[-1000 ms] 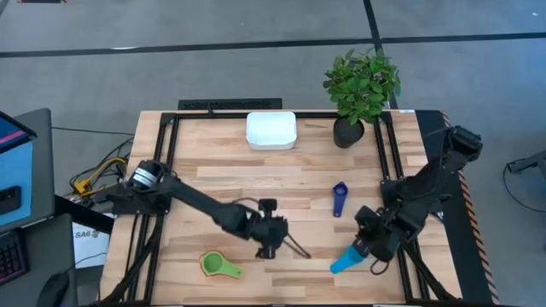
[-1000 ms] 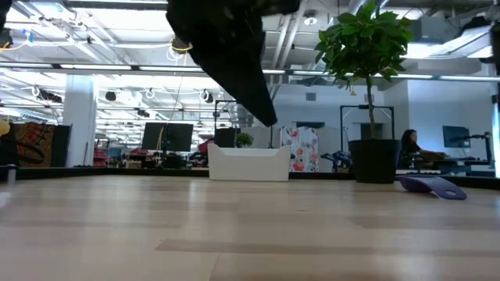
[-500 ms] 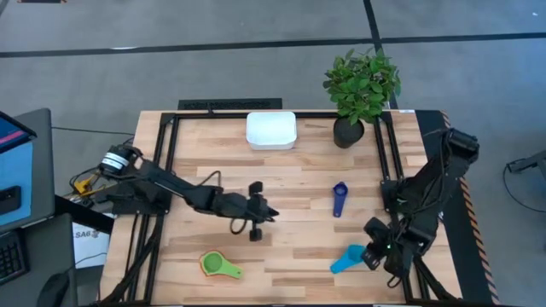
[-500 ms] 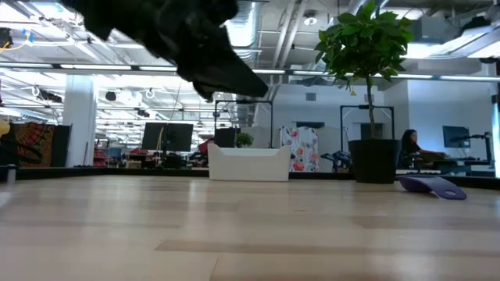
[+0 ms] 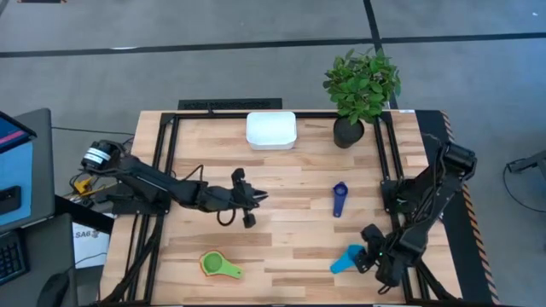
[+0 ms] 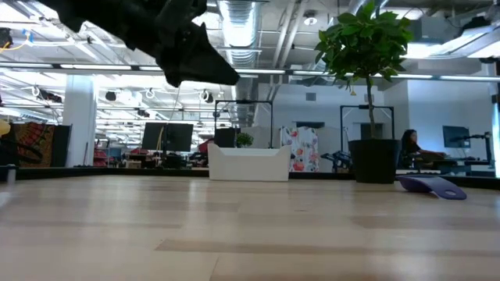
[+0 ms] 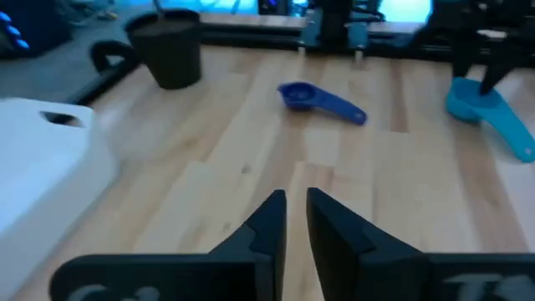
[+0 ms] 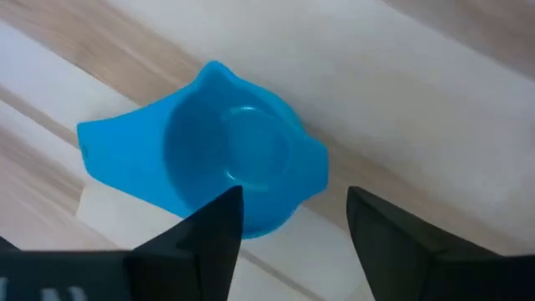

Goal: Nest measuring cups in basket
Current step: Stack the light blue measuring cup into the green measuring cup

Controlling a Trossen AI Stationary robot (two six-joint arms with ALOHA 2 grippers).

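A potted plant (image 5: 359, 89) stands at the table's (image 5: 290, 183) far right corner; a laptop (image 5: 19, 170) sits off its left edge.

Open-plan lab/office: exposed ceiling ducts (image 6: 258, 19), dark monitors (image 6: 168, 134), seated person (image 6: 408, 147) beyond pale wooden bench (image 6: 250, 226).

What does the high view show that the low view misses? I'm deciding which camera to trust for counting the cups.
Only the high view shows the light blue cup beside the right gripper, whose fingers are open, and the yellow and green cups lying together near the front edge. Only the low view shows the room behind the table, with a person seated there. Both show the white basket, the potted plant, the dark blue cup and the left gripper above the table.
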